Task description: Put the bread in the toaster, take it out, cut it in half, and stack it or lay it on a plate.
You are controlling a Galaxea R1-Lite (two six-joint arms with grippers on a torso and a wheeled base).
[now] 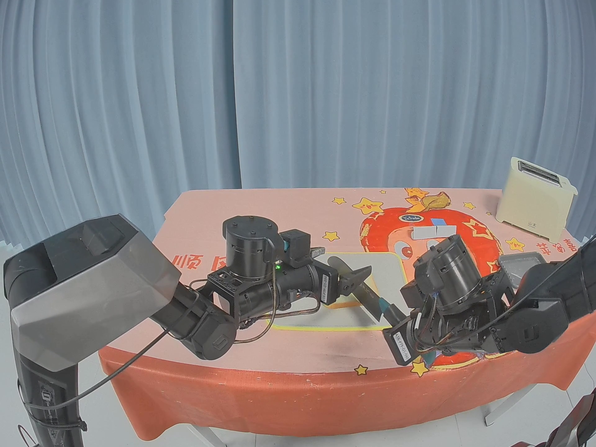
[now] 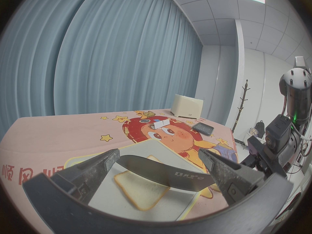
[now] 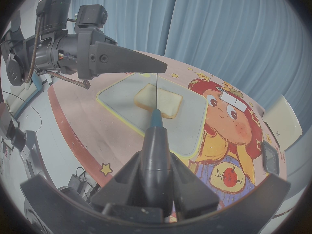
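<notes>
**Knife held over bread slice.**
Right gripper (image 3: 157,160) clenched on the dark-handled steel knife (image 2: 162,176), its blade above the pale square bread slice (image 3: 169,103) on the grey, yellow-rimmed cutting board (image 3: 185,127). Left gripper (image 2: 159,153) fingers spread wide near the blade.

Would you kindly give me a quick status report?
Right pincer shut on dark-handled steel knife. Blade over pale square bread slice, uncut. Left pincer open, close by blade tip.

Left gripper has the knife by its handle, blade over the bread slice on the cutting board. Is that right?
Not quite: the right gripper holds the knife by its handle, as the right wrist view shows. The left gripper is open near the blade. The blade is over the bread slice on the cutting board.
</notes>
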